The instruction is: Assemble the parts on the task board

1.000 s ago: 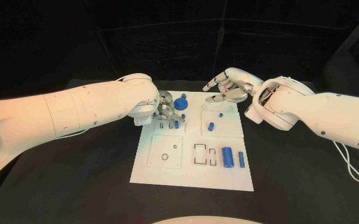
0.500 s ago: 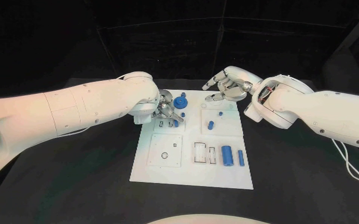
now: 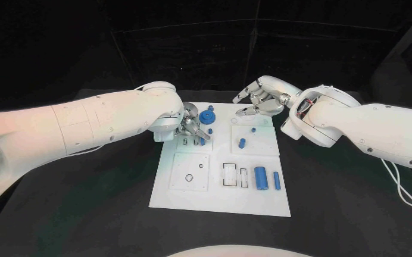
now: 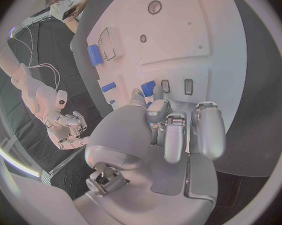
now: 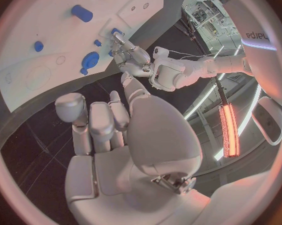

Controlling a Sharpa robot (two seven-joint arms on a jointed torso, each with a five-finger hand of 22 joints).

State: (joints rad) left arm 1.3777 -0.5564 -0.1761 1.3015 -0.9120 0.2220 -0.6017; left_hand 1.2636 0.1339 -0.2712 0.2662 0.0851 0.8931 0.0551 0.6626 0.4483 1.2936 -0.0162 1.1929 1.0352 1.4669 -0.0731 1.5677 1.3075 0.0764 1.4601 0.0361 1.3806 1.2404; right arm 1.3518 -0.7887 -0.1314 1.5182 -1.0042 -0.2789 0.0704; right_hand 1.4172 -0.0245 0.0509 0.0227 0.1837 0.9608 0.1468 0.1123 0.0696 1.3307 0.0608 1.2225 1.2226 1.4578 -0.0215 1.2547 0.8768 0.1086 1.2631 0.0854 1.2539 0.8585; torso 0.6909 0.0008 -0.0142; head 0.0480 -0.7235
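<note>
A: Step? Left hand (image 3: 190,127) hovers over a blue part (image 4: 148,88) by the task board (image 3: 225,200) slots.
B: Probably about to grasp. Needs alignment. Right hand (image 3: 264,101) hovers, loosely curled, holding nothing.

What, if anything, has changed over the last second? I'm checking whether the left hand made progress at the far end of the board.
Very little. The left hand stays over the far left part of the task board, fingers down among the small blue parts, shifting only slightly. The right hand still hovers off the board's far edge, holding nothing. The two blue cylinders near the right edge lie as before.
</note>
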